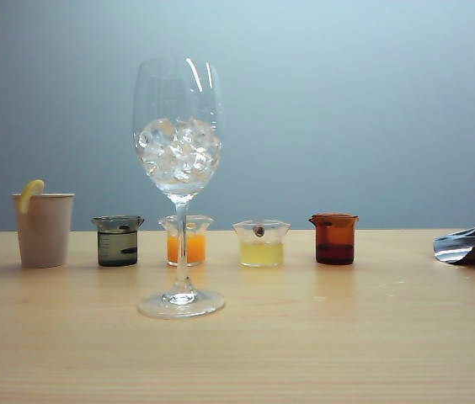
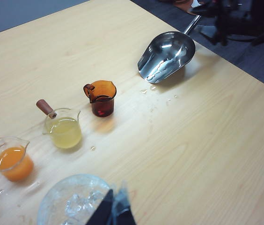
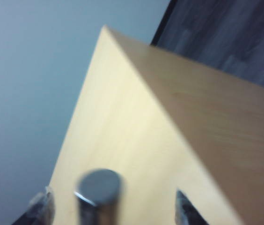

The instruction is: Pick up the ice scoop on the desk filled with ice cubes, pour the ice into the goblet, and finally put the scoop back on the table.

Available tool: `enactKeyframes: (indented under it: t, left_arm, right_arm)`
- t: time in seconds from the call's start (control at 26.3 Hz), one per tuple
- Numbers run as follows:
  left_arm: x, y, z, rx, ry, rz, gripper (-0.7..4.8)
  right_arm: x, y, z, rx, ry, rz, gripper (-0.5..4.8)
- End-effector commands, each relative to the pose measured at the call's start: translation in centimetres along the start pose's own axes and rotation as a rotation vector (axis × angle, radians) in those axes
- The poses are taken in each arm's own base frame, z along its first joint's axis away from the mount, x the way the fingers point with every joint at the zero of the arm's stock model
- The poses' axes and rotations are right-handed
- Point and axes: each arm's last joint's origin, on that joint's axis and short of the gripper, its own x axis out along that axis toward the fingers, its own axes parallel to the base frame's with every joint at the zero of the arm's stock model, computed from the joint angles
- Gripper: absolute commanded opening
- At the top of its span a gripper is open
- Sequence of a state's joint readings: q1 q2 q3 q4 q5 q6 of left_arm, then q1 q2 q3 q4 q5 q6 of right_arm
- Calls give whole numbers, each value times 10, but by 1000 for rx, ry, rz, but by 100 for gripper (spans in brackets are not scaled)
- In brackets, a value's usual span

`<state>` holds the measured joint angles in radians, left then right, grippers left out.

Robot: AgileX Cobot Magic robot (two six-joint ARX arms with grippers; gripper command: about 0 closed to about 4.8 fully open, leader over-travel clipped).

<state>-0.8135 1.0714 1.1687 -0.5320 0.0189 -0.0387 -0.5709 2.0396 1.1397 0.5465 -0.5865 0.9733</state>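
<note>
Now the goblet (image 1: 178, 185) holds the ice cubes (image 1: 178, 150) beside the left gripper (image 2: 114, 209), state unclear; rightward, the ice scoop (image 2: 166, 55) lies on the desk (image 1: 305, 337), the right gripper (image 3: 113, 206) released astride its handle and liable to nudge it in withdrawing.

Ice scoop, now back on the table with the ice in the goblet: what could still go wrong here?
1. The right gripper stands open astride the scoop handle; pulling away askew could drag the ice scoop.
2. The ice scoop lies near the table edge, so a nudge might tip it off.
3. The left gripper hangs above the goblet; dropping could topple it.
</note>
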Motion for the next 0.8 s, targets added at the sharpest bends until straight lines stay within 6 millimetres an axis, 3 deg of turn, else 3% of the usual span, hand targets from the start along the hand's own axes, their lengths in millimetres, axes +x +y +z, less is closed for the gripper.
enactKeyframes:
  t: [0.04, 0.15, 0.27, 0.38, 0.46, 0.8]
  left_arm:
    - [-4, 0, 1, 1, -10, -4, -5]
    - [-9, 0, 2, 2, -23, -5, -5]
    - [-17, -1, 3, 3, -46, -5, -5]
    - [-27, -1, 4, 3, -68, -6, -5]
    - [-35, -1, 3, 3, -74, -6, -5]
    - [-90, -1, -9, 50, -129, 23, -5]
  right_arm:
    - [-25, 1, 8, -45, -46, -7, 303]
    - [-61, 4, 13, -49, -69, 8, 303]
    - [-77, 16, 10, -71, -81, 30, 274]
    - [-92, 31, 4, -125, -70, 74, 62]
    - [-99, 43, -1, -154, -64, 104, -9]
    - [-141, 136, -63, -388, 4, 165, -9]
